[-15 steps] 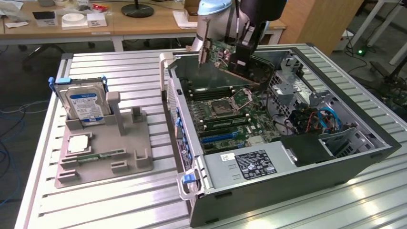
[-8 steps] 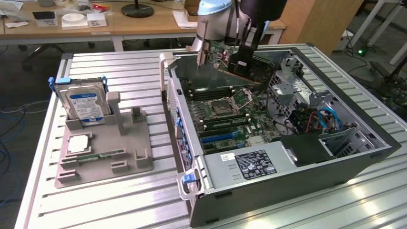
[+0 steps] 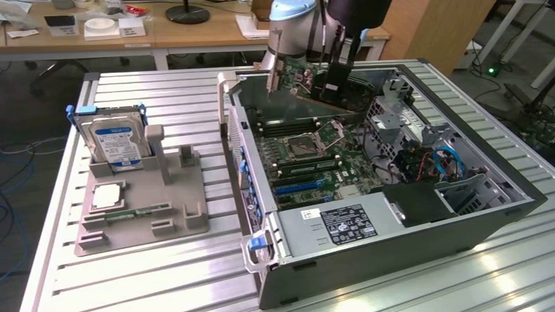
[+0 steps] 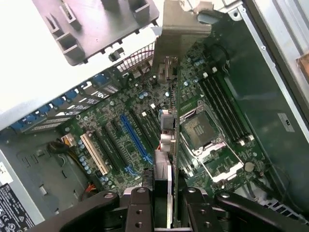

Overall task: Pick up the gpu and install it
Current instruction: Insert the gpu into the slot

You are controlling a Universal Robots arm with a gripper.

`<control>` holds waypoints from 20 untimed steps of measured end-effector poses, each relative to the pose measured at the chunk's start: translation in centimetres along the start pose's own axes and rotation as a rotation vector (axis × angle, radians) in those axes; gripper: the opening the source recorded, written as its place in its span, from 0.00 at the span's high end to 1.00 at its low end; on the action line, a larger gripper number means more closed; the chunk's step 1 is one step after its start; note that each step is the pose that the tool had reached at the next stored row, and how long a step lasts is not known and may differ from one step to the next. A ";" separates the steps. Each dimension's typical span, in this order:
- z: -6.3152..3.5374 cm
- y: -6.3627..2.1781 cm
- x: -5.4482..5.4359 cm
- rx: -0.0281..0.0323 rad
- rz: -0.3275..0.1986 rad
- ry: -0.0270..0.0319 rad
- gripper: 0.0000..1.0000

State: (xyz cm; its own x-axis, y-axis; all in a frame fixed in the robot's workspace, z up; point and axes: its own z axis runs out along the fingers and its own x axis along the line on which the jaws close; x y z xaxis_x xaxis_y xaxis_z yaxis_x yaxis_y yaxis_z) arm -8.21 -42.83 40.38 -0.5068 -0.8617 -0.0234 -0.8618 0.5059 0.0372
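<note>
Hand (image 4: pixel 166 195): black, at the wrist camera's near edge, its fingers (image 4: pixel 140 208) clenched on the gpu (image 4: pixel 167 140).

Gpu: green board, seen edge-on in the wrist view, silver bracket (image 4: pixel 181 29) at the end away from the hand. It was held in the air over the open computer case (image 3: pixel 485 214), above the far part of the motherboard (image 3: pixel 342 172), tilted, not seated in any slot.

Motherboard: lay flat inside the case. Processor socket (image 4: pixel 198 130) sat to one side of the hanging card, long blue slot (image 4: pixel 135 137) and white slot (image 4: pixel 94 154) to the other.

Power supply (image 3: pixel 347 224): silver box with a black label, at the near end of the case in the exterior view.

Hard drive (image 3: pixel 117 143): silver with a blue-white label, stood upright in a grey fixture (image 3: pixel 156 224), well apart from the case on the exterior view's left.

Counter (image 3: pixel 173 279): ribbed metal, carried both fixture and case.
</note>
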 end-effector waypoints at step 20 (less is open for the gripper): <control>0.10 -0.05 0.0 -0.0075 -0.329 0.0121 0.72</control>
State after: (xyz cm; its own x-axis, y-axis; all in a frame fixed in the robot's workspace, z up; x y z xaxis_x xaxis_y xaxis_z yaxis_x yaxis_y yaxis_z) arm -8.19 -42.89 40.28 -0.2008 -0.9793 -0.0235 -0.9791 0.1999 0.0370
